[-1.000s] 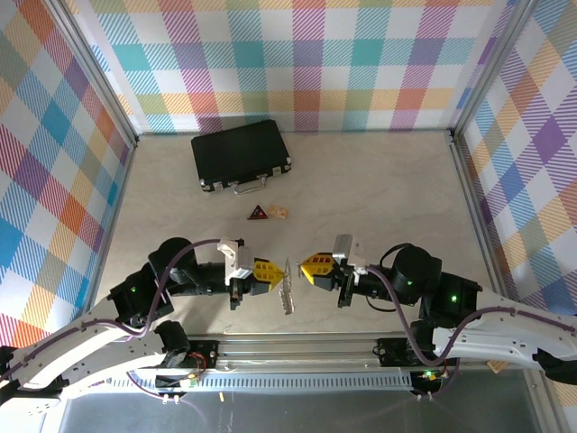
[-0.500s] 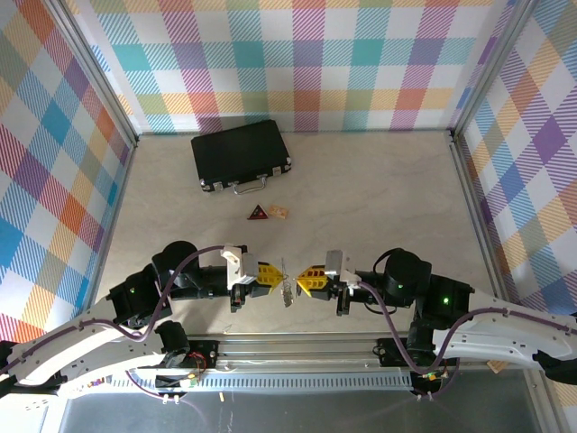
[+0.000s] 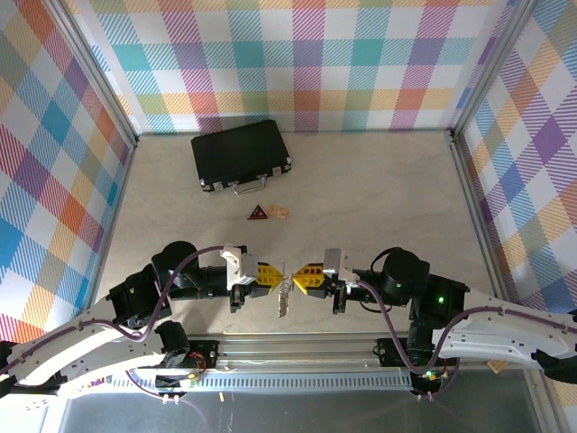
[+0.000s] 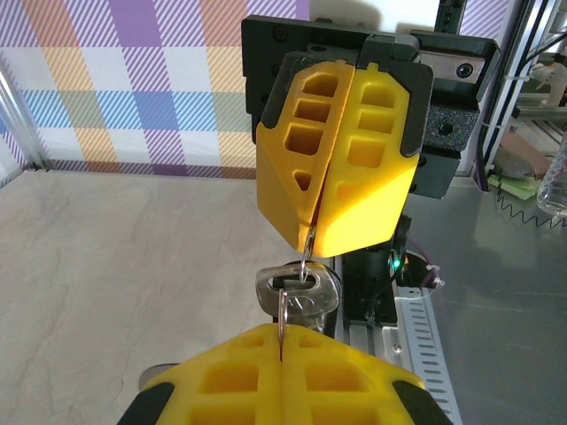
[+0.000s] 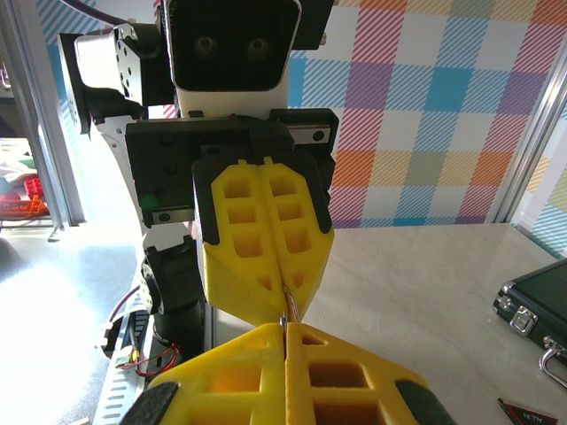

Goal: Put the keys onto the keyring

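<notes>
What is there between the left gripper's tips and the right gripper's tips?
The left gripper and right gripper both pinch the keyring; a silver key sits on it between them, shown in the left wrist view.

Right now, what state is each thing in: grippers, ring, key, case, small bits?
Left gripper: shut on the ring.
Right gripper: shut on the ring, facing the left.
Ring: held off the table between both grippers.
Key: silver head, looks threaded on the ring.
Case: closed, lying flat.
Red triangle, tan chip: loose on the table, side by side.
</notes>
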`<action>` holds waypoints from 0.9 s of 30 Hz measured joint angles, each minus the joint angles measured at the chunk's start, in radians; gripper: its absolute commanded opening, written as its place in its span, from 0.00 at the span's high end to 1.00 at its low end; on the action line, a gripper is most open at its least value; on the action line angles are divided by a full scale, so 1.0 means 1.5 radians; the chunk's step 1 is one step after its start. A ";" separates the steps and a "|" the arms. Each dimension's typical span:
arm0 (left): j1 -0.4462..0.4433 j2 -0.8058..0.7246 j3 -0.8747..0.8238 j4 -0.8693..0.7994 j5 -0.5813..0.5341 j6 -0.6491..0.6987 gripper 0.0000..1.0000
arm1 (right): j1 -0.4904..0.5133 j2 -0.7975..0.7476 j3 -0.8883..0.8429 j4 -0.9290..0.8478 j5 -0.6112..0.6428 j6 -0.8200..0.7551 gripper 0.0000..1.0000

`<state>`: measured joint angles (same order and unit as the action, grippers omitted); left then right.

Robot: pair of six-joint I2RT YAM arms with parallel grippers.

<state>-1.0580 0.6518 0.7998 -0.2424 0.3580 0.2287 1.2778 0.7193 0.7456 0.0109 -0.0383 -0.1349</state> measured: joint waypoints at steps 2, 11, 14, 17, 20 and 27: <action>0.000 0.000 0.000 0.000 0.000 0.000 1.00 | 0.000 0.000 0.000 0.001 0.000 0.000 1.00; 0.000 0.000 0.000 0.000 0.007 0.000 1.00 | 0.000 0.004 0.000 0.002 0.002 -0.001 1.00; 0.000 0.000 0.000 0.000 0.011 0.000 1.00 | 0.000 0.005 0.000 0.002 0.003 -0.001 1.00; 0.000 0.000 0.000 0.000 0.012 0.000 1.00 | 0.000 0.005 0.000 0.003 0.005 -0.001 1.00; 0.000 0.000 0.000 0.000 0.012 0.000 1.00 | 0.000 0.005 0.000 0.003 0.008 -0.001 1.00; 0.000 0.000 0.000 -0.001 0.012 0.000 1.00 | 0.000 0.006 0.000 0.003 0.008 -0.001 1.00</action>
<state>-1.0584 0.6518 0.7998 -0.2432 0.3759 0.2283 1.2778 0.7277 0.7456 0.0147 -0.0261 -0.1356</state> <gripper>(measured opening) 0.050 0.063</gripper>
